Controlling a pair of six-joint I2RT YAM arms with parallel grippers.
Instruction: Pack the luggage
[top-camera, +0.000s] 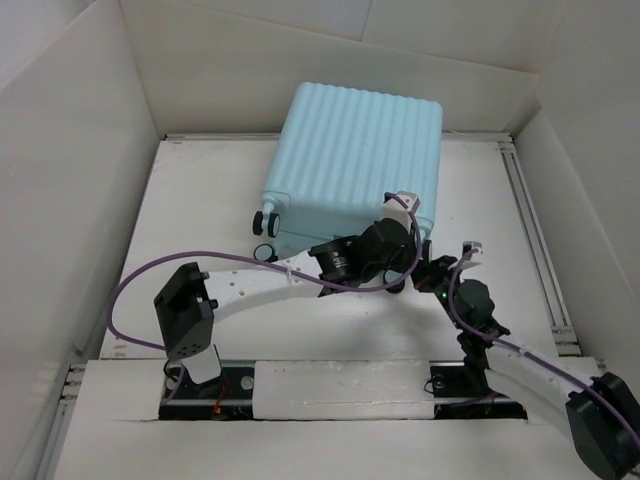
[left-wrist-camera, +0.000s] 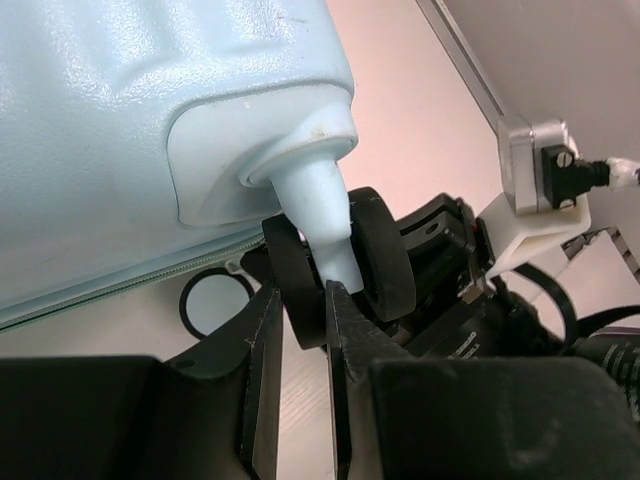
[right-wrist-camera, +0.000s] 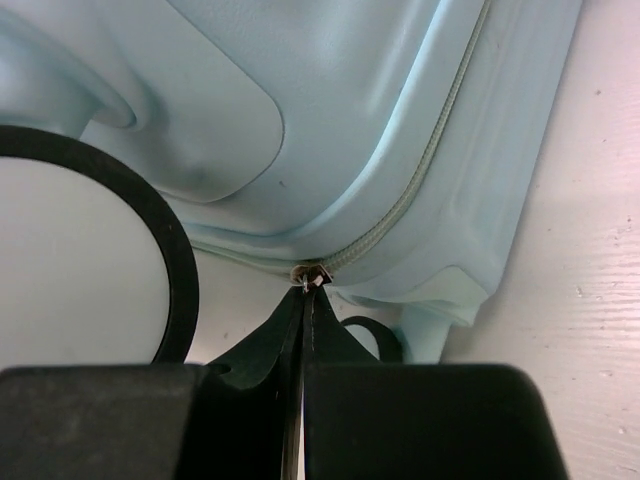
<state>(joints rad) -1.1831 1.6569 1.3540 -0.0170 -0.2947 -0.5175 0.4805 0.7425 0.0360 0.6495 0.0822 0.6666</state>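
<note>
One luggage (top-camera: 355, 150) is seen, laid flat and closed with its ribbed shell up, at the far middle of the table (top-camera: 200, 200); its wheeled edge is turned toward the arms. Both claws are found at its near right corner, close to each other. The left claw (left-wrist-camera: 300, 335) is extended in from the left and narrowed onto a wheel (left-wrist-camera: 300, 290); one black disc of the caster is pinched between the fingers (left-wrist-camera: 262, 380), just under the pale stem moulded into the shell. The right claw (right-wrist-camera: 305, 300) is set below the seam at that same corner; its fingers are pressed almost together on the zip pull (right-wrist-camera: 310, 275), which is gripped at the very tips, where the zip (right-wrist-camera: 420, 190) bends round the corner.
</note>
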